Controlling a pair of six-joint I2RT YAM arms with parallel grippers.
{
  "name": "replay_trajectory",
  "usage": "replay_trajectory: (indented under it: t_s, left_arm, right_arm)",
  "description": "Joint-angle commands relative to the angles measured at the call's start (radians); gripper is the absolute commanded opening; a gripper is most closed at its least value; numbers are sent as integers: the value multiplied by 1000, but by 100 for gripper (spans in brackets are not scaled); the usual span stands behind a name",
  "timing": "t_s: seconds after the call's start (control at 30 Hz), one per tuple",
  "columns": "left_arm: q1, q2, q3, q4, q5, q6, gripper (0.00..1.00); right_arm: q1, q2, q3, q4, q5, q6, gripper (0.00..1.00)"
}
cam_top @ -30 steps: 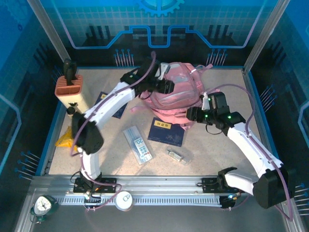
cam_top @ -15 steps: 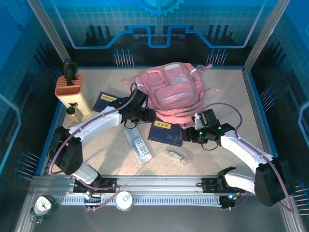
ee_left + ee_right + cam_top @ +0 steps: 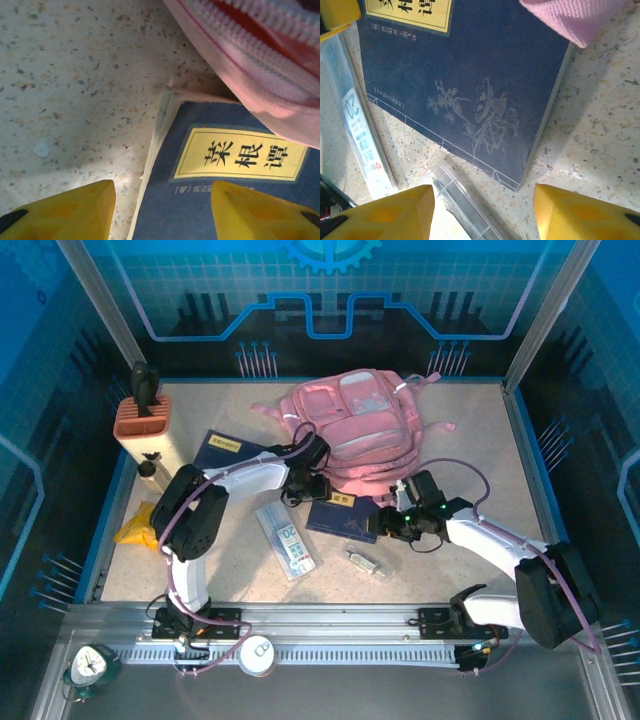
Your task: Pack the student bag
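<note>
Top view: the pink student bag [image 3: 350, 425] lies by the worktop's [image 3: 465, 575] far edge, a blue book [image 3: 345, 518] touching its near side. Left wrist: left end effector [image 3: 162, 212] released, empty, over the book's edge. Right wrist: right end effector [image 3: 482, 215] released over the book's corner.

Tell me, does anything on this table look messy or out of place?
Only small things. The pink backpack slumps over the far edge of the blue book, covering a corner. A crumpled yellow thing lies at the left edge of the table.
</note>
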Motion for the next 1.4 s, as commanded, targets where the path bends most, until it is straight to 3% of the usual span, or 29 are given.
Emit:
replay_trajectory:
  t_s: [0.0, 0.17, 0.53, 0.7, 1.03, 1.2, 1.37]
  left_arm:
    - [-26, 33, 40, -14, 33, 71, 54]
    - [-86, 89, 69, -93, -35, 120, 53]
    - [-232, 107, 67, -68, -50, 78, 48]
    - [-252, 116, 67, 24, 25, 9, 48]
    - [-252, 90, 82, -52, -91, -53, 52]
    - [-252, 49, 35, -32, -90, -115, 52]
    - [-247, 22, -15, -6, -96, -157, 46]
  right_arm:
    - [-19, 9, 4, -29, 17, -1, 55]
    - [-57, -47, -12, -44, 15, -10, 55]
    - [-205, -99, -19, -174, -30, -93, 60]
    - [-213, -76, -50, -152, -33, -78, 66]
    - [-234, -161, -37, -287, 123, -96, 79]
    - [-233, -102, -67, -204, -31, -72, 74]
    - [-226, -46, -58, -186, -12, -82, 67]
